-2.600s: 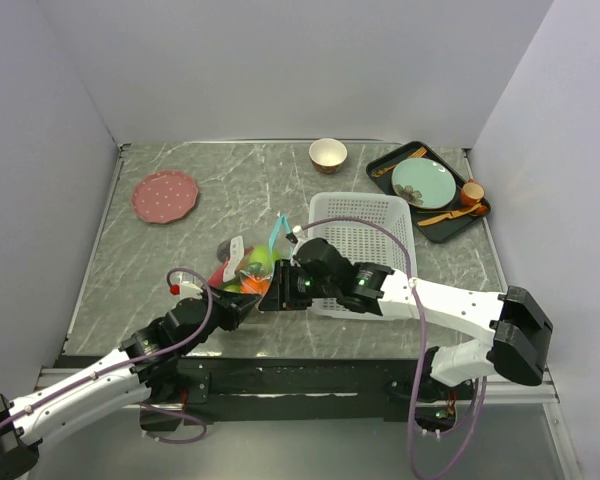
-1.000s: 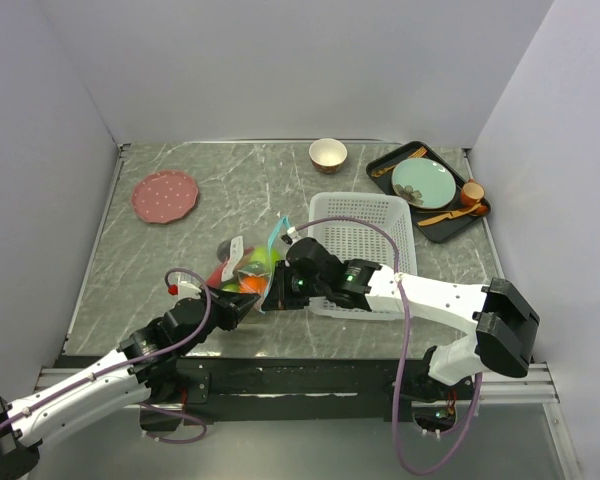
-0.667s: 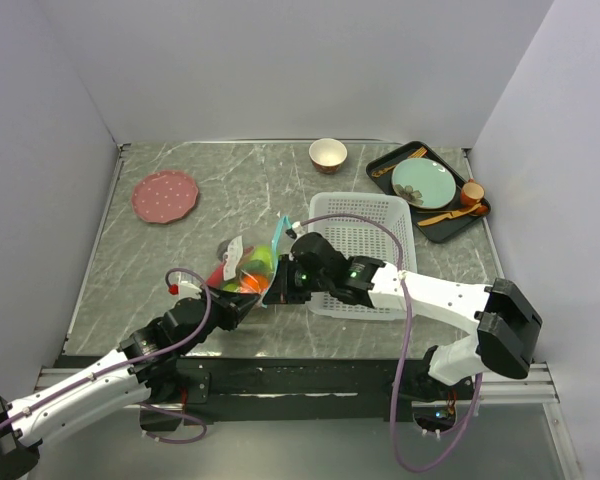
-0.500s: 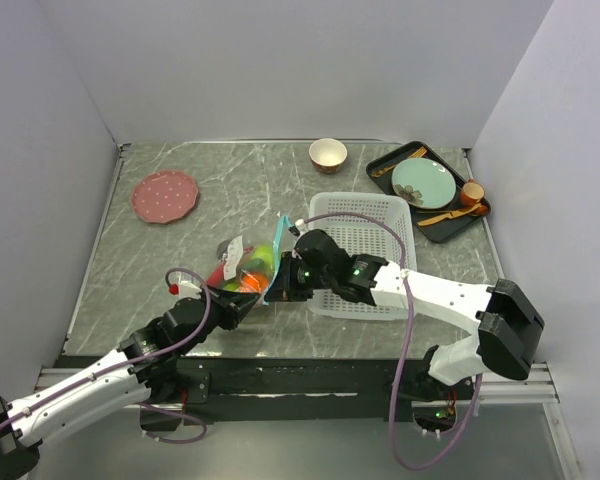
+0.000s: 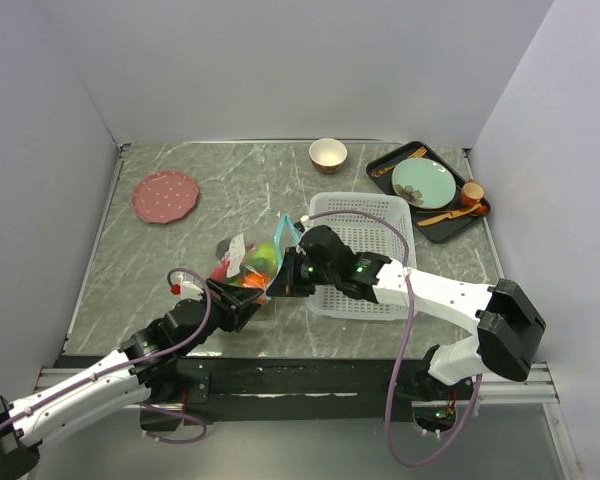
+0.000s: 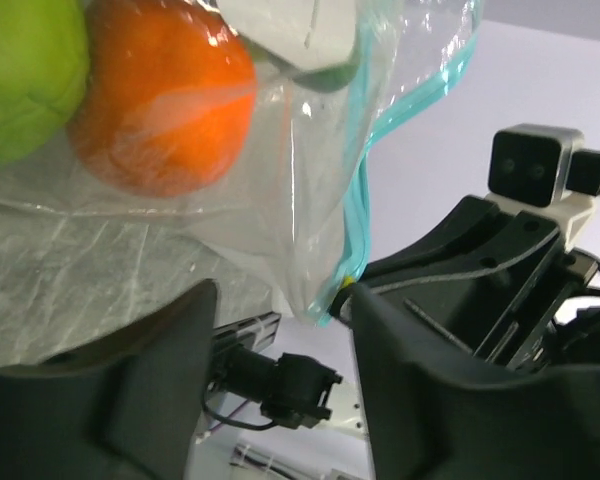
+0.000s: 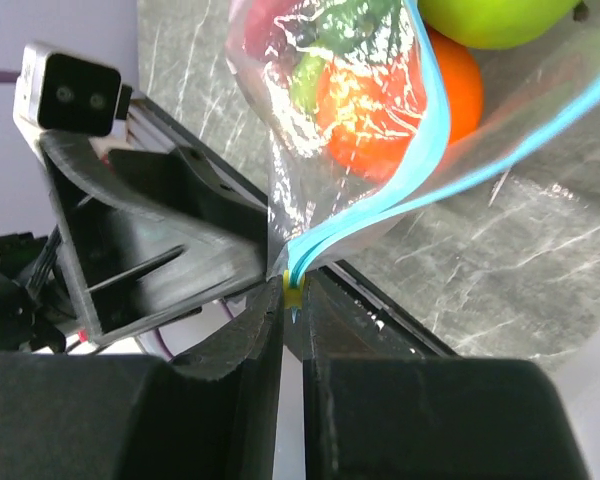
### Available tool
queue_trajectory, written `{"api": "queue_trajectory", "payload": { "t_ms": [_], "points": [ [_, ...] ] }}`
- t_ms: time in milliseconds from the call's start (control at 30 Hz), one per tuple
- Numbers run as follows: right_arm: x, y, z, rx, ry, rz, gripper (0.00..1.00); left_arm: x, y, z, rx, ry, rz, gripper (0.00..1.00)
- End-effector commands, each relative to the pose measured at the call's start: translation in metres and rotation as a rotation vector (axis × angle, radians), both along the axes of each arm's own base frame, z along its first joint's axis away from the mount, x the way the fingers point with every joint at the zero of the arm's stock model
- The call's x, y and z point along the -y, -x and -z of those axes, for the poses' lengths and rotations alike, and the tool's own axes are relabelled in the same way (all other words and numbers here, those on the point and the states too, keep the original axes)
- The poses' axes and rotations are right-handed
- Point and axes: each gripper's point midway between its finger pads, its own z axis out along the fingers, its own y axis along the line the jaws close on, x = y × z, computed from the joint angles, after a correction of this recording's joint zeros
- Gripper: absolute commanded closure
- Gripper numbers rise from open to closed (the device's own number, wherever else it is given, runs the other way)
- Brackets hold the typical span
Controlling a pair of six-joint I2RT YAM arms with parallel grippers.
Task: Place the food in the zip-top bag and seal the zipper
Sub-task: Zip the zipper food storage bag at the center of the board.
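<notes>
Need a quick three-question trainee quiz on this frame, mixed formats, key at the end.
1. True or false: the fingers of the right gripper are shut on the zipper.
2. Where is the orange? A in the white basket; B inside the zip-top bag; C on the pink plate.
3. Fill in: the fingers of the left gripper stand ____.
Key: 1 true; 2 B; 3 open.

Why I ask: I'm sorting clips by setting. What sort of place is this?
Probably a robot lab bench staged as a kitchen: plain walls around a marble-look tabletop, toy food in a zip-top bag, dishes on a tray.
</notes>
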Motion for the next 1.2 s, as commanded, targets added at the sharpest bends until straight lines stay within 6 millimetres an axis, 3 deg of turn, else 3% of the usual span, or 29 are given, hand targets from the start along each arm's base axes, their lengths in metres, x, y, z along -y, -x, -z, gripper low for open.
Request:
{"api": "queue_trajectory", "payload": {
  "t_ms": [0,167,300,933,1167],
  "points": [
    [-0.001,-0.006,-0.019,0.036,-0.071,0.033,0.88,0.001,0.0,-0.019,0.032,0.061,0.003,0.35],
    [0.0,-0.004,-0.014,0.023,-0.072,0.034,0.89,0.002,0.003,-0.018,0.02,0.108,0.007,0.35],
    [-0.001,-0.004,-0.017,0.025,-0.082,0.035,0.89,0.003,0.003,-0.017,0.017,0.116,0.008,0.41],
    [-0.001,-0.003,-0.014,0.019,-0.076,0.028,0.88,0.011,-0.005,-0.018,0.025,0.138,0.001,0.8],
    [-0.002,-0.002,-0.017,0.019,-0.079,0.02,0.88,0.01,-0.005,-0.015,0.018,0.131,-0.003,0.99]
  ]
}}
